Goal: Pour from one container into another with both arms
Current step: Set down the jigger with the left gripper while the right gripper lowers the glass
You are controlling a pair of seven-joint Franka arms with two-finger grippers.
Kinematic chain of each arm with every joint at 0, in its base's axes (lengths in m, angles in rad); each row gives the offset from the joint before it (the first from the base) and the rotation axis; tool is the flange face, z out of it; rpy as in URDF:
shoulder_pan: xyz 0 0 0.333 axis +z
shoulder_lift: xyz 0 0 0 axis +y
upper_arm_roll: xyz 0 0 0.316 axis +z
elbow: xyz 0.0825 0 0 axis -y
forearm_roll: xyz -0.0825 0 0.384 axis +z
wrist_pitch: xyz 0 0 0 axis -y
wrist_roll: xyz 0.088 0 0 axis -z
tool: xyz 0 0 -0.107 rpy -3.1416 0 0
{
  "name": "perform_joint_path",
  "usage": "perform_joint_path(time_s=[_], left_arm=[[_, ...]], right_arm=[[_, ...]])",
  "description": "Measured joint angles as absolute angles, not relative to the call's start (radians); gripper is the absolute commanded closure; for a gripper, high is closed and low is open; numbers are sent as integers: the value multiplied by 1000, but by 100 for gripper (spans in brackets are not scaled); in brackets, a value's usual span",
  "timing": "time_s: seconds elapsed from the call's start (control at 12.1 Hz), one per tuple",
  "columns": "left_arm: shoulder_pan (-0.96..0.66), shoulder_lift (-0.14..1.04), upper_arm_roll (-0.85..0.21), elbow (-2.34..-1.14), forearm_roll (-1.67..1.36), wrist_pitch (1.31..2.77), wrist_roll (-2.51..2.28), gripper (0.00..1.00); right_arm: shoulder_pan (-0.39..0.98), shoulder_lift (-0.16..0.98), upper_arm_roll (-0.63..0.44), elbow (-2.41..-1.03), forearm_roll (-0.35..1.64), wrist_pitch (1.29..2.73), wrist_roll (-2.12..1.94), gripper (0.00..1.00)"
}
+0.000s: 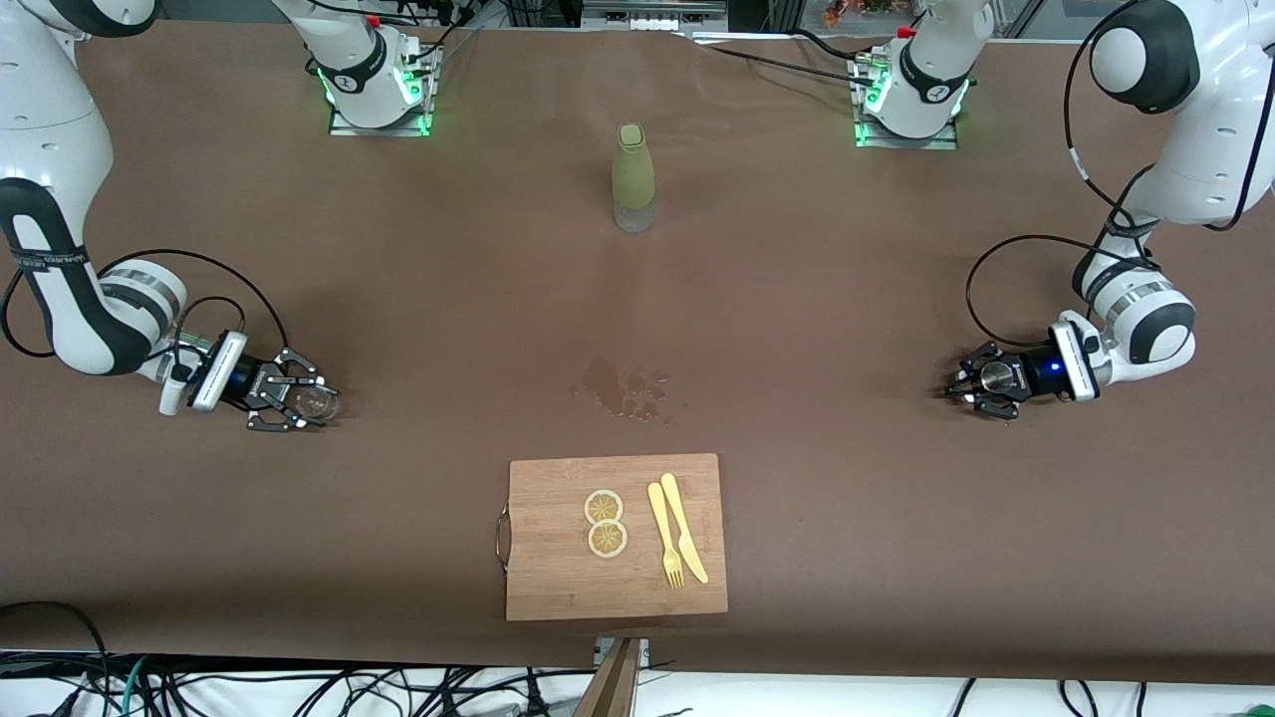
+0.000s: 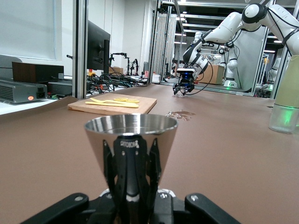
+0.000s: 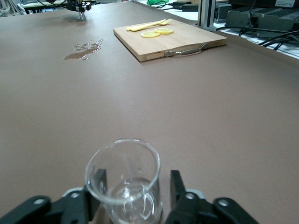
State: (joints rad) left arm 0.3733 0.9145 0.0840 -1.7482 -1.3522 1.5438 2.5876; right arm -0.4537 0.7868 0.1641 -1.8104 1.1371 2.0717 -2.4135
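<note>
Letting go early: right gripper [image 3: 133, 200] spread around clear glass tumbler [image 3: 125, 179]; left gripper [image 2: 133, 186] pinches shiny steel cup [image 2: 131, 140], could tip.

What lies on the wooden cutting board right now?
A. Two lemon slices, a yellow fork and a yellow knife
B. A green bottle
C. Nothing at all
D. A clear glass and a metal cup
A: on the cutting board lie two lemon slices, with a yellow fork and a yellow knife beside them.

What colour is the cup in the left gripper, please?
Shiny silver metal cup; the left wrist view shows it best.
</note>
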Motion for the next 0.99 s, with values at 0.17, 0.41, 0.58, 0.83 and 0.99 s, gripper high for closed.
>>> perform_joint_path(time_s=[0.17,0.41,0.58,0.83,0.99], left_arm=[[373,917,84,-1747,-1352,1543,2600,0],[373,917,85,-1746,-1352,1533,2603,0],[373,917,89,-1744,-1352,1530,2603,0],[374,917,117,-1724,-1326,1520,2604,0],[375,917,138,-1692,-1285,1506,2604,0]], right_arm=[[-454,787,164,-1786,1137,2072,-2413,0],[-453,779,150,-1751,1123,2072,-2401,0],[-450,738,124,-1748,1058,2072,-2336,0],[-439,666,87,-1756,958,2065,-2168,0],[-413,627,51,-1759,868,2061,-2018,0]])
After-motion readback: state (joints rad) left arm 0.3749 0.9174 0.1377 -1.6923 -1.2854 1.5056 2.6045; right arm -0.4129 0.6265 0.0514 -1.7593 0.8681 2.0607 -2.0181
